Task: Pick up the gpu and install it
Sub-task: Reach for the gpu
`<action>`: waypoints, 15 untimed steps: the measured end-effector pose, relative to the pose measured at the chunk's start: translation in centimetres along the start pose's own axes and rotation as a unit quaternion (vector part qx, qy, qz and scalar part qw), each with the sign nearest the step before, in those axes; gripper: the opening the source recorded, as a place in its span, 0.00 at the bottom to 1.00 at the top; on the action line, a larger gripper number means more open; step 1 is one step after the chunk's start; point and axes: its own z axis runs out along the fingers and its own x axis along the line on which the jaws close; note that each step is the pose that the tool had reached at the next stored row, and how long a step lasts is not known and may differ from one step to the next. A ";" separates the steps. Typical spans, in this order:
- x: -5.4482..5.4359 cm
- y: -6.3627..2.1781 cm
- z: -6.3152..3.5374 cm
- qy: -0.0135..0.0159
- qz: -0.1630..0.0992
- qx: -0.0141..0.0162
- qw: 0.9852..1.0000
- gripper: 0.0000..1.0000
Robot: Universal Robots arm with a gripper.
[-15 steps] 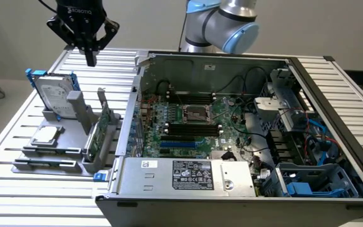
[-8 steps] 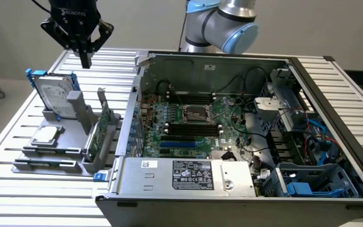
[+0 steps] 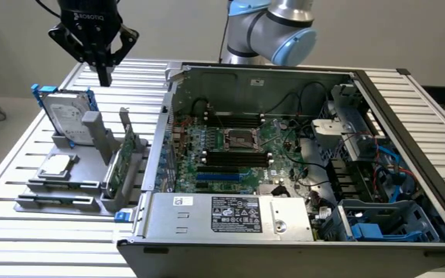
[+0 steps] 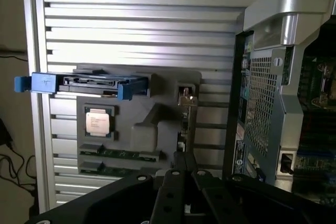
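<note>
The gpu (image 3: pixel 119 163) stands on edge in a slot of the grey holder (image 3: pixel 48 202), its green circuit board facing the exterior view's right. In the wrist view the gpu (image 4: pixel 183 129) appears edge-on as a thin strip with a metal bracket at its far end. My gripper (image 3: pixel 104 78) hangs high above the holder, fingers pointing down and shut with nothing between them. The wrist view places the gripper (image 4: pixel 184 158) above the gpu's near end and clear of it.
On the grey holder (image 4: pixel 157 85) also sit a silver hard drive (image 3: pixel 66 114) in a blue frame, a square processor chip (image 3: pixel 56 167) and memory sticks (image 4: pixel 118 155). The open computer case (image 3: pixel 408 104) with its motherboard (image 3: pixel 234 152) lies to the exterior view's right.
</note>
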 end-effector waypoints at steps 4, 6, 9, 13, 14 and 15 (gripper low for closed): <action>0.6 0.03 0.18 -0.025 0.002 0.001 1.000 0.11; 0.8 0.06 0.38 -0.026 0.002 -0.002 1.000 0.11; 1.0 -0.08 0.65 -0.026 0.002 -0.012 1.000 0.11; 1.3 -0.48 0.79 -0.027 0.002 -0.036 0.999 0.11; 1.3 -0.48 0.79 -0.027 0.002 -0.037 0.999 0.11; 1.3 -0.48 0.79 -0.027 0.002 -0.037 0.999 0.11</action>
